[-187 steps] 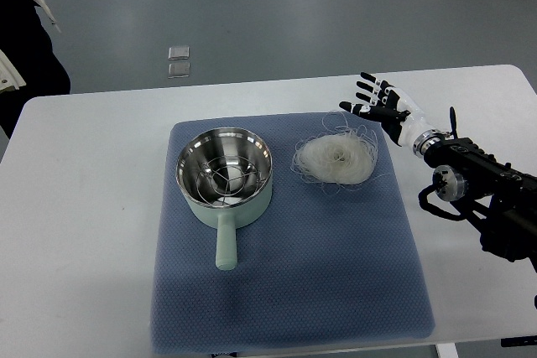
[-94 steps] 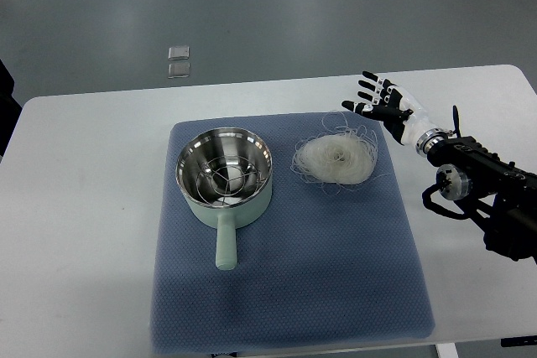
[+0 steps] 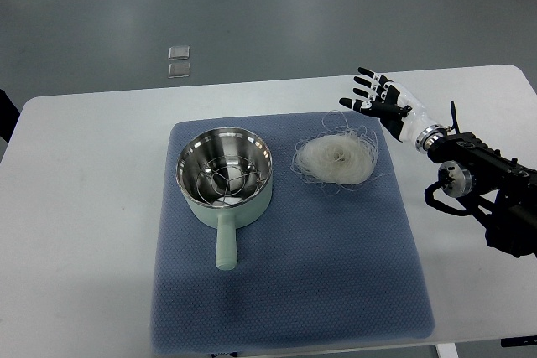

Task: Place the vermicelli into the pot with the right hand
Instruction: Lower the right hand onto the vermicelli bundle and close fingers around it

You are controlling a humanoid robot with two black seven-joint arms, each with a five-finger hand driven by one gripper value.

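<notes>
A white nest of vermicelli lies on the blue mat, right of centre. To its left stands a pale green pot with a steel inside, a wire rack in it, and its handle pointing toward me. My right hand hovers just beyond the vermicelli's upper right edge, fingers spread, holding nothing and not touching the noodles. Its black arm comes in from the right edge. The left arm does not show.
The white table carries the mat. Two small clear squares lie on the grey floor beyond the table. A dark shape of a person shows at the far left edge.
My right hand has lifted slightly up and away from the vermicelli. The person at the left has drawn back almost out of the picture.
</notes>
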